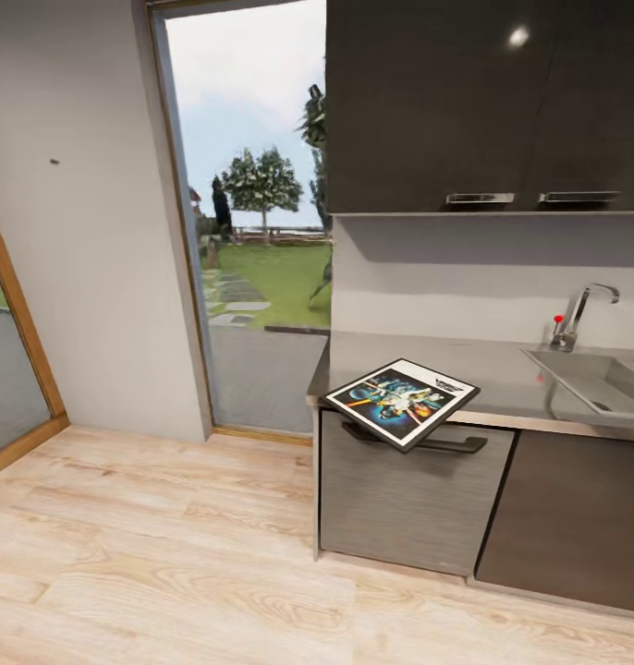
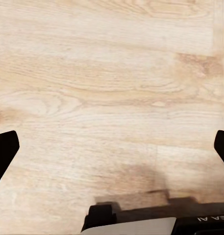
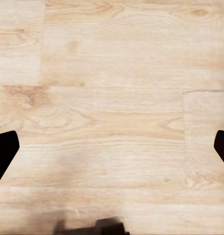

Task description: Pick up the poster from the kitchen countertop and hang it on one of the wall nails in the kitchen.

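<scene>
The black-framed poster (image 1: 400, 403) lies flat on the left end of the light-grey kitchen countertop (image 1: 502, 374), one corner hanging over the front edge. A tiny dark wall nail (image 1: 54, 162) sits high on the pale grey wall at the left. In the left wrist view my left gripper (image 2: 112, 152) is open over the wooden floor, its dark fingertips (image 2: 4, 152) far apart. My right gripper (image 3: 112, 149) is likewise open above bare floorboards, with nothing between its fingers (image 3: 4, 149).
A sink (image 1: 599, 380) and chrome tap (image 1: 576, 319) are at the counter's right. Dark upper cabinets (image 1: 428, 102) hang above; a grey drawer front with a handle (image 1: 409, 489) sits under the poster. A tall glazed opening (image 1: 252, 222) onto a garden separates counter and nail wall.
</scene>
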